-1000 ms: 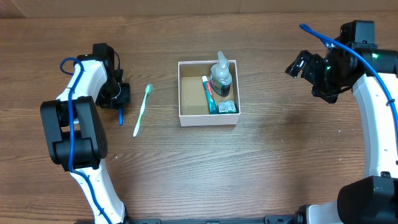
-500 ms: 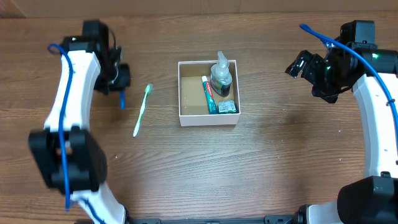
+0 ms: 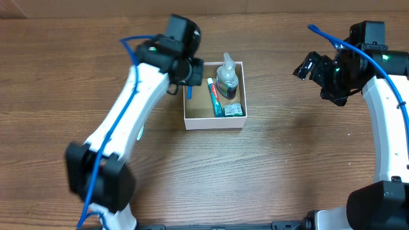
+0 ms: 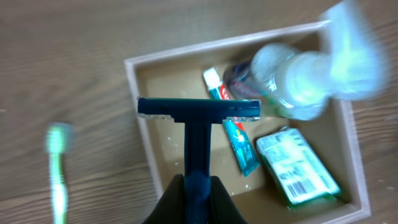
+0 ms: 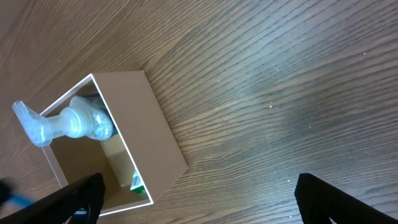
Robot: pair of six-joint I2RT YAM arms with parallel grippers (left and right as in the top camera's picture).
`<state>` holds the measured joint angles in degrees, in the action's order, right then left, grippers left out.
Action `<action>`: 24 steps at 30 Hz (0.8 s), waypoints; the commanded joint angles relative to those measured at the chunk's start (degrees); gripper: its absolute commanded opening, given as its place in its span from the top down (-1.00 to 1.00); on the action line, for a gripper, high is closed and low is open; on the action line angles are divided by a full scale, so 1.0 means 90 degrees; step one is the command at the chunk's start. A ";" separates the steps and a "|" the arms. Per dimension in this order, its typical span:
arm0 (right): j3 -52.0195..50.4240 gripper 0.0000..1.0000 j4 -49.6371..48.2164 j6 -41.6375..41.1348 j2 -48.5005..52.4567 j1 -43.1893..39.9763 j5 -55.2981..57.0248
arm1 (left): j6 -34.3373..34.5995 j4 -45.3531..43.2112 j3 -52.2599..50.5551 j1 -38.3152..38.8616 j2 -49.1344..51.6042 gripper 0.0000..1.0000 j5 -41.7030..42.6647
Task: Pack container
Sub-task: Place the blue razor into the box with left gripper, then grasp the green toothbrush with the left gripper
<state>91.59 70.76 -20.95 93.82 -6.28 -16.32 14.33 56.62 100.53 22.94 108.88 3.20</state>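
Note:
The container [image 3: 214, 123] is a white square box with a brown inside, at the table's middle. In it lie a clear pump bottle [image 3: 227, 76], a toothpaste tube [image 3: 215, 97] and a green packet [image 3: 234, 110]. My left gripper [image 3: 185, 70] is shut on a blue razor [image 3: 190, 91] and holds it above the box's left part. In the left wrist view the razor [image 4: 198, 118] hangs head-first from the gripper [image 4: 198, 186] over the container's [image 4: 142, 121] brown floor. My right gripper [image 3: 307, 66] is open and empty, to the right of the box.
A green toothbrush [image 4: 56, 174] lies on the wood left of the box; the left arm hides it in the overhead view. The right wrist view shows the container [image 5: 149, 118] and the pump bottle [image 5: 68, 124] from the side.
My left arm has swung right with the blue razor, from left of the toothbrush to above the box's left side. The right arm has not moved.

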 commanded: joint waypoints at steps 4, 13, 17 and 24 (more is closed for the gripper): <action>0.0032 -1.00 -0.0015 -0.0010 -0.0049 -0.0019 -0.0032 | 0.0267 -0.0036 -0.0114 0.0107 0.0682 0.33 0.0478; 0.0032 -1.00 -0.0015 -0.0012 -0.0049 -0.0019 -0.0032 | -0.0437 0.1015 -0.0041 -0.0855 -0.0070 -0.15 -0.0925; 0.0034 -1.00 -0.0015 -0.0012 -0.0049 -0.0019 -0.0032 | -0.1241 0.1001 -0.0282 -0.1481 0.0170 -0.15 -0.0903; 0.0032 -1.00 -0.0015 -0.0010 -0.0049 -0.0019 -0.0029 | -0.2079 0.0821 -0.0454 -0.1928 0.1231 -0.11 -0.0355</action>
<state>91.59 70.76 -20.95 93.82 -6.28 -16.29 2.04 64.60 97.76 5.87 113.78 -3.11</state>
